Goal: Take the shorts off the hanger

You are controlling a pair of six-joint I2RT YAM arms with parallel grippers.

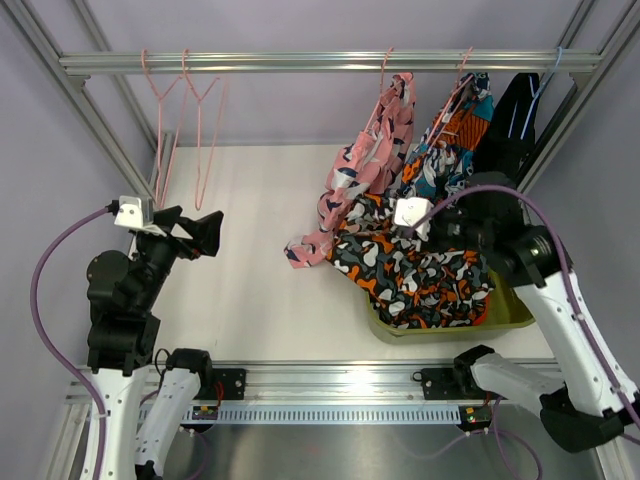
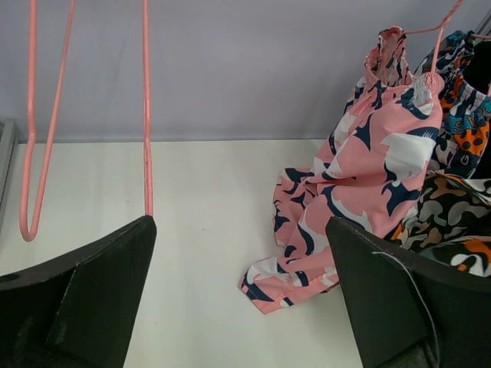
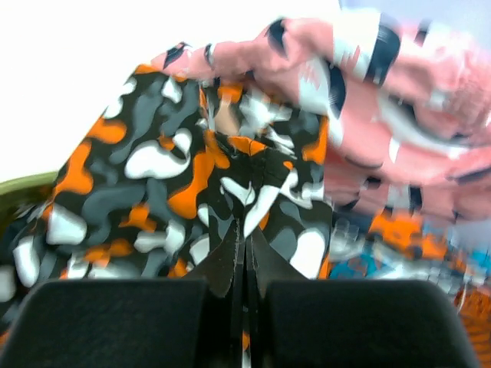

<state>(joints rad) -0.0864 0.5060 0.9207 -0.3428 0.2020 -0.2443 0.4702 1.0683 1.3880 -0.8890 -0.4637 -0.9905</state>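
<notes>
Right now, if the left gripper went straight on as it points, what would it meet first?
Probably the empty pink hanger hanging just ahead of it; depth unclear, perhaps the back wall first.

We find the top view bright and evenly lit: the white table (image 1: 260,300) is nearly washed out, shadows beside the arms are faint and soft, and the metal plate (image 1: 350,450) at the near edge carries a dull glare. In the left wrist view the pink printed shorts (image 2: 368,176) are sharp, while the left gripper (image 2: 239,228) is dark and soft-edged. The right wrist view is blurred: the camouflage shorts (image 3: 176,176) stay fairly clear, the pink printed shorts smear at upper right, and the table behind blows out white.
</notes>
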